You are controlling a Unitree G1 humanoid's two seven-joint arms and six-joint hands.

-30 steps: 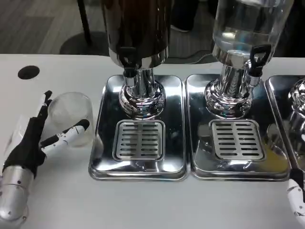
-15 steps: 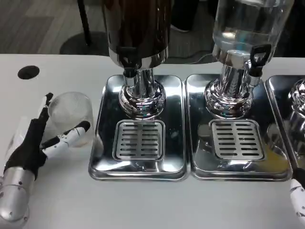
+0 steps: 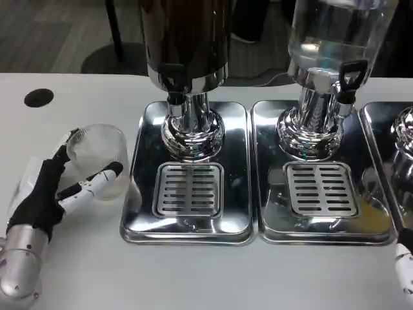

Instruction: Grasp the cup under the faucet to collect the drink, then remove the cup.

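Observation:
A clear plastic cup (image 3: 98,155) stands upright on the white table, left of the left drip tray (image 3: 139,194). My left hand (image 3: 48,190) wraps it from the left: one finger (image 3: 65,140) lies against the cup's far left side and another (image 3: 97,181) crosses its near side, so the cup sits between them, not yet pinched. The dark drink dispenser's faucet (image 3: 173,81) hangs above the slotted grille (image 3: 188,188), with nothing under it. Only a sliver of my right hand (image 3: 404,263) shows at the bottom right corner, with a black-tipped finger in view.
A second dispenser of clear liquid (image 3: 332,39) with a black-handled faucet (image 3: 348,76) stands on the right tray (image 3: 271,194). A third tray's edge (image 3: 387,129) is at far right. A black round hole (image 3: 39,97) marks the table's far left.
My left hand has closed in on the cup, and the cup has shifted slightly to the right with it. The right hand has shifted a little to the right at the corner.

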